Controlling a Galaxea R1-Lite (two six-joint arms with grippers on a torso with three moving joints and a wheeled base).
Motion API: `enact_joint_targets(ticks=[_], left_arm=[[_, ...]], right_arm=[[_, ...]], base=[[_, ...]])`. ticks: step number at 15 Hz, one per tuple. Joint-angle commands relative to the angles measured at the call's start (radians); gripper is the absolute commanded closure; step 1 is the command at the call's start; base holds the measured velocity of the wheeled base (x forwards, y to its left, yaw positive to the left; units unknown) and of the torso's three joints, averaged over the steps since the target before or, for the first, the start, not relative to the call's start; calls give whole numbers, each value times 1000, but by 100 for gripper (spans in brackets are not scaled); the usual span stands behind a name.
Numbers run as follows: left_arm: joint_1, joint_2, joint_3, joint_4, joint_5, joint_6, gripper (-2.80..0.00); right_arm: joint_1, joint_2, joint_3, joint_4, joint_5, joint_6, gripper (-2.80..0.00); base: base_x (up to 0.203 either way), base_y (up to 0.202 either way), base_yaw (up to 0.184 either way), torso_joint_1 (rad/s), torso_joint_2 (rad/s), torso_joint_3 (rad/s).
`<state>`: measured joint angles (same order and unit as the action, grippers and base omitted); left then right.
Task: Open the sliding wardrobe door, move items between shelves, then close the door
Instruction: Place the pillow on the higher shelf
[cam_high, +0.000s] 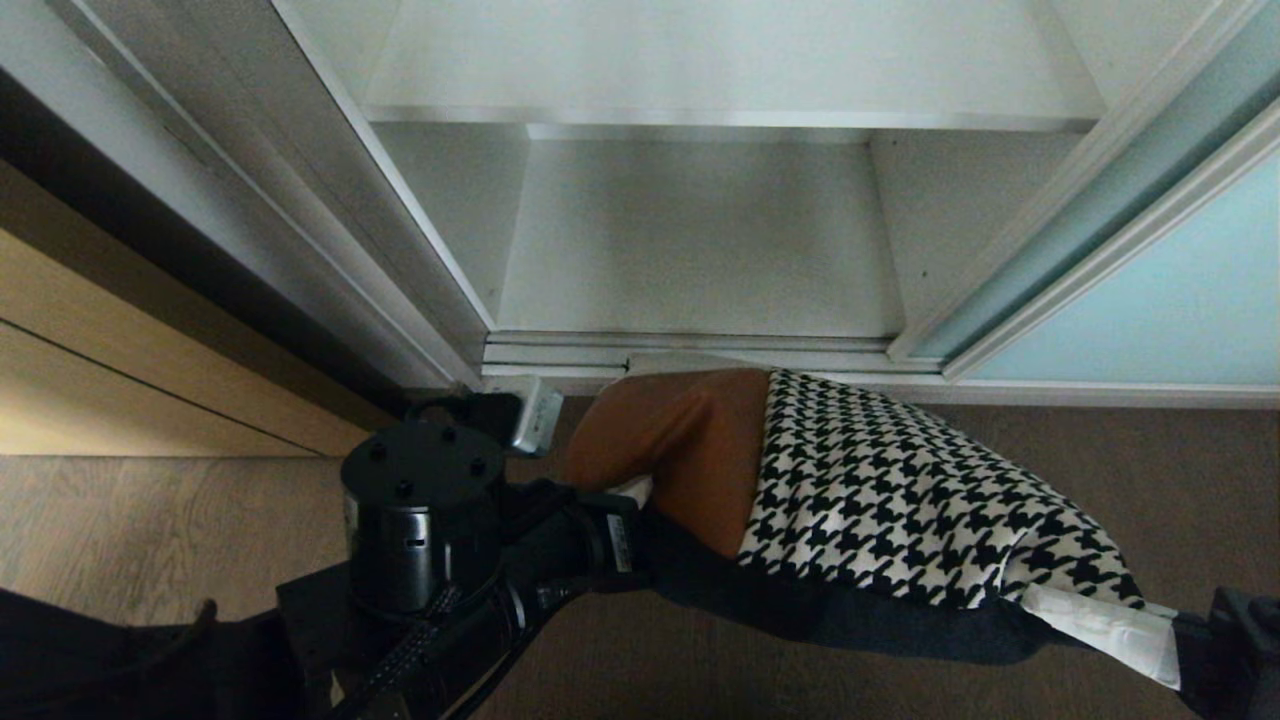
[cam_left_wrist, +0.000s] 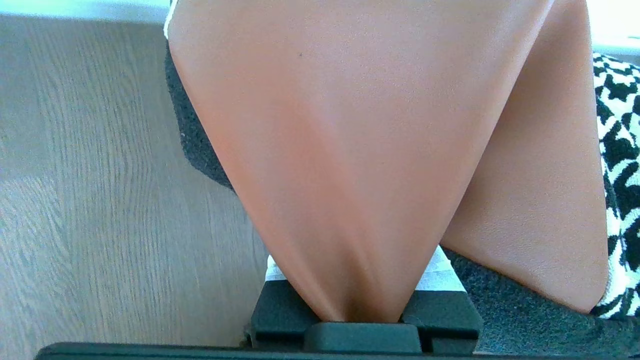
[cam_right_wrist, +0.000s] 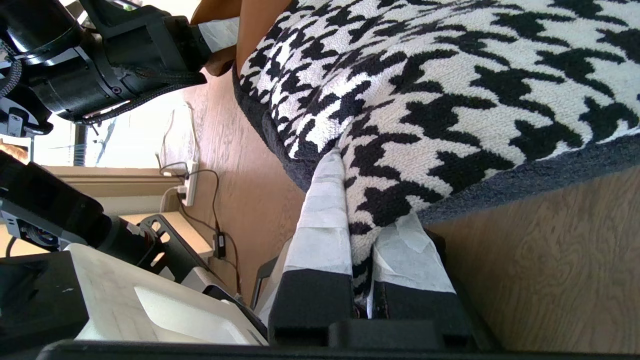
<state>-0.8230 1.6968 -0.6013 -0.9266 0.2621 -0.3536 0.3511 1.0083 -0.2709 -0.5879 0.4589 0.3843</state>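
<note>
The cushion (cam_high: 860, 480), tan leather-like at one end and black-and-white houndstooth at the other with a black back, hangs level above the floor before the open wardrobe. My left gripper (cam_high: 632, 497) is shut on its tan end (cam_left_wrist: 350, 125), the leather pinched between the taped fingers (cam_left_wrist: 440, 272). My right gripper (cam_high: 1060, 605) is shut on the houndstooth corner (cam_right_wrist: 450, 75), which is squeezed between its white-taped fingers (cam_right_wrist: 325, 220). The sliding wardrobe door (cam_high: 1150, 290) of pale aqua glass stands pushed to the right. Two white shelves show inside: a low one (cam_high: 700, 240) and one above (cam_high: 720, 60), both bare.
The wardrobe's floor track (cam_high: 700, 350) runs just beyond the cushion. A light wooden door (cam_high: 130, 370) stands at the left. Wood floor (cam_high: 150, 530) lies below. A power strip with cables (cam_right_wrist: 190, 182) and my own base (cam_right_wrist: 125, 300) show in the right wrist view.
</note>
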Motion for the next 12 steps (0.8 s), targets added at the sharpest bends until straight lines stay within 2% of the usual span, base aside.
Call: enact_joint_targets(ticks=[1, 12], left_arm=[[0, 0, -2, -6, 2, -2, 0], [-1, 4, 6, -6, 2, -2, 0]], right_arm=[[0, 0, -1, -4, 3, 2, 0], [0, 9, -1, -4, 3, 4, 0]], base=[[0, 0, 0, -1, 0, 208], [0, 0, 0, 1, 1, 203]])
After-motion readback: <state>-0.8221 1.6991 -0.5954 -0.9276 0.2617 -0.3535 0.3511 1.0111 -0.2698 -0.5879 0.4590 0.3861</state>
